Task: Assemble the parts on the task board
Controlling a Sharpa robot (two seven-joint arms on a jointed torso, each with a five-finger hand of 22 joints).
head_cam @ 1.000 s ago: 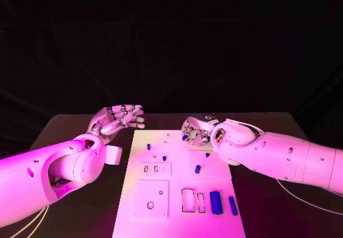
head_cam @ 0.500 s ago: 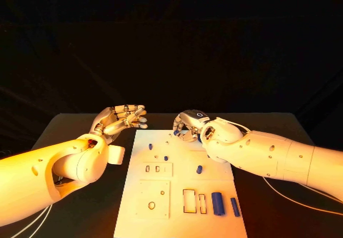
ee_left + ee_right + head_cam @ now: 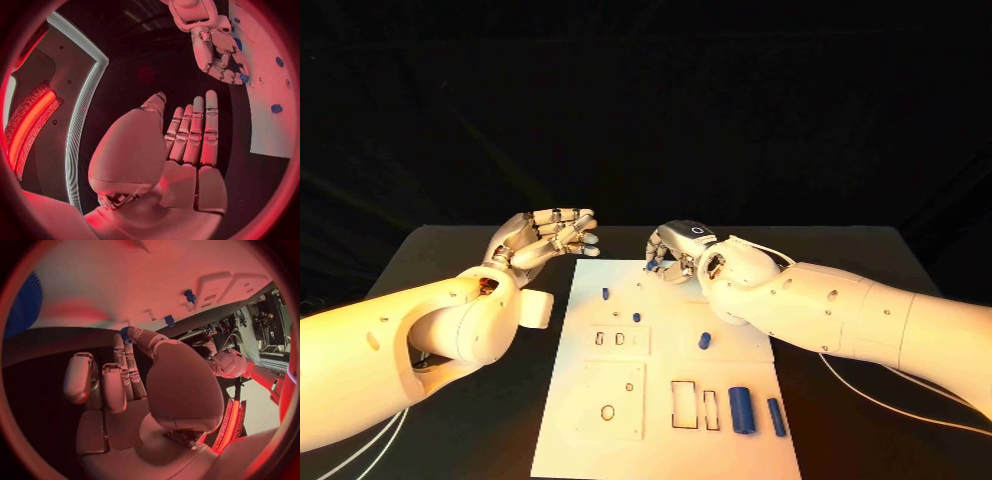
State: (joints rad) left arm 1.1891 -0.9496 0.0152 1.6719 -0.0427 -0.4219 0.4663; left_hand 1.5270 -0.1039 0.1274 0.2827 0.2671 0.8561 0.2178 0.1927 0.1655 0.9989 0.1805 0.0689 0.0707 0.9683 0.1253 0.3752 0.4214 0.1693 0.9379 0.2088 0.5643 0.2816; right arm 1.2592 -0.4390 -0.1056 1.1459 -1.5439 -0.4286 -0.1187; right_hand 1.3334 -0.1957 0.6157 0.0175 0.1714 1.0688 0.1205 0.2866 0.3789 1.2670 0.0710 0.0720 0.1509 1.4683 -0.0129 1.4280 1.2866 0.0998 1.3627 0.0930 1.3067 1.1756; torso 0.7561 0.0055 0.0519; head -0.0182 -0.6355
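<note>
Head view | right hand (image 3: pixel 678 254) pinched a small blue part (image 3: pixel 655 266) at its fingertips over task board (image 3: pixel 668 440) at 12 o'clock edge | left hand (image 3: pixel 545 240) held nothing, fingers loosely curled, off board at 10 o'clock above counter (image 3: pixel 459 250)

A black table (image 3: pixel 459 250) stands in front of a wall of black cloth (image 3: pixel 646 110) — the drape hangs in soft folds and fills everything behind the table's far edge. The tabletop is matte and dark, catching a faint sheen along its back edge. Around it the room falls away into shadow — nothing more can be made out.
</note>
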